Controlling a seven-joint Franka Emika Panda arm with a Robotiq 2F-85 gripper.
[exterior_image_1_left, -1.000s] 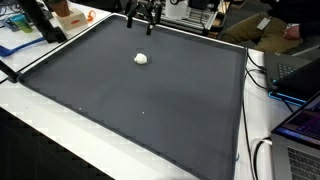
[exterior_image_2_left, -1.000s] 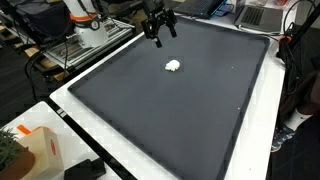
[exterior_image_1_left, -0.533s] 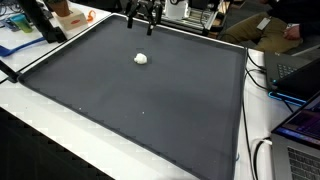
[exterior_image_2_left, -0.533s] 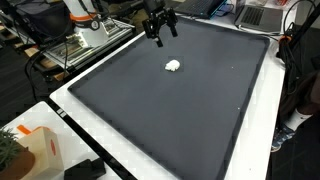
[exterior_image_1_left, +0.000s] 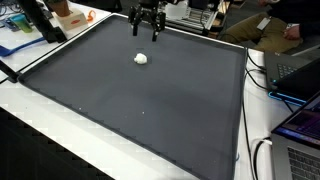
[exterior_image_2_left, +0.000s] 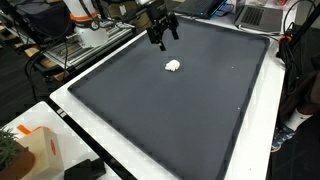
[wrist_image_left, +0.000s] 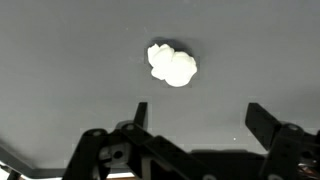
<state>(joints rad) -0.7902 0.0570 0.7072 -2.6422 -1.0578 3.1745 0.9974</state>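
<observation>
A small white crumpled lump (exterior_image_1_left: 141, 58) lies on the dark grey mat (exterior_image_1_left: 140, 110), toward its far side; it also shows in the other exterior view (exterior_image_2_left: 173, 66). My black gripper (exterior_image_1_left: 147, 33) hangs above the mat's far edge, a short way beyond the lump, open and empty (exterior_image_2_left: 160, 38). In the wrist view the white lump (wrist_image_left: 172, 64) sits ahead of the gripper (wrist_image_left: 200, 118), beyond the two spread fingers, not between them.
The mat lies on a white table (exterior_image_1_left: 60, 130). A tan box (exterior_image_1_left: 68, 15) and blue items stand past one corner, laptops (exterior_image_1_left: 295, 70) and cables along one side. A metal rack (exterior_image_2_left: 85, 45) and a tan box (exterior_image_2_left: 40, 150) flank the table.
The gripper has shifted slightly over the mat toward the white lump, still open. The lump has not moved.
</observation>
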